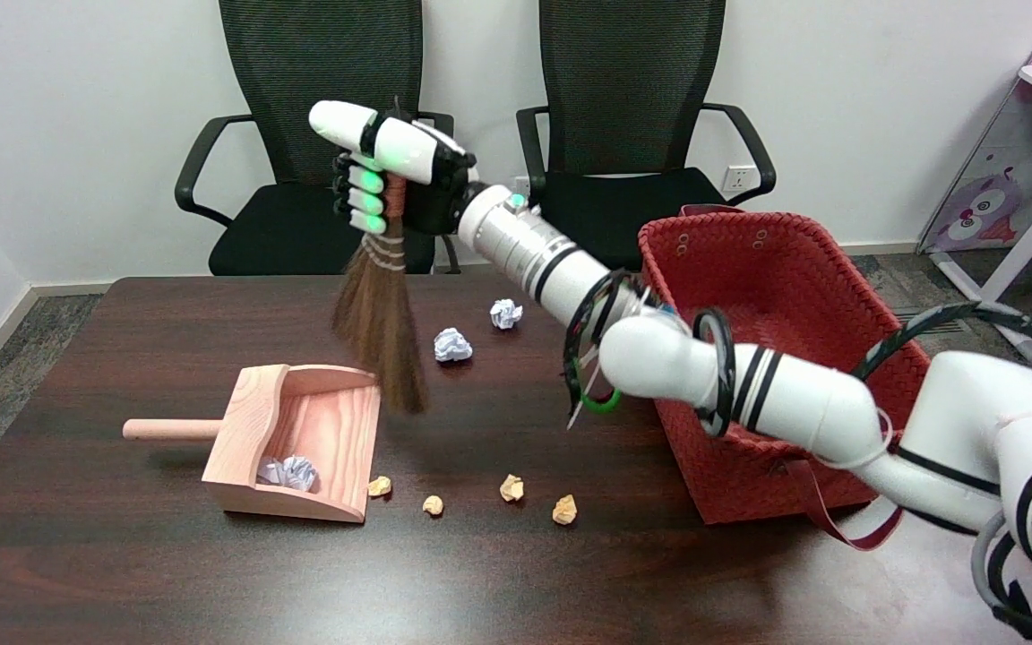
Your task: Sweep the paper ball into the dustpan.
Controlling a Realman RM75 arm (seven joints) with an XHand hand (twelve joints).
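My right hand [386, 170] grips the handle of a brown straw broom [382, 322], holding it in the air with the bristles hanging down just right of the dustpan's back corner. The wooden dustpan [337, 425] lies at the table's left with its handle pointing left, and one white paper ball [288, 471] sits inside it. Two more white paper balls lie on the table beyond the broom: one [451, 344] just right of the bristles, the other [505, 313] farther back.
Several small tan crumpled scraps [511, 488] lie in a row near the dustpan's mouth. A red woven basket [749, 296] stands at the right under my forearm. Two black office chairs [328, 134] stand behind the table.
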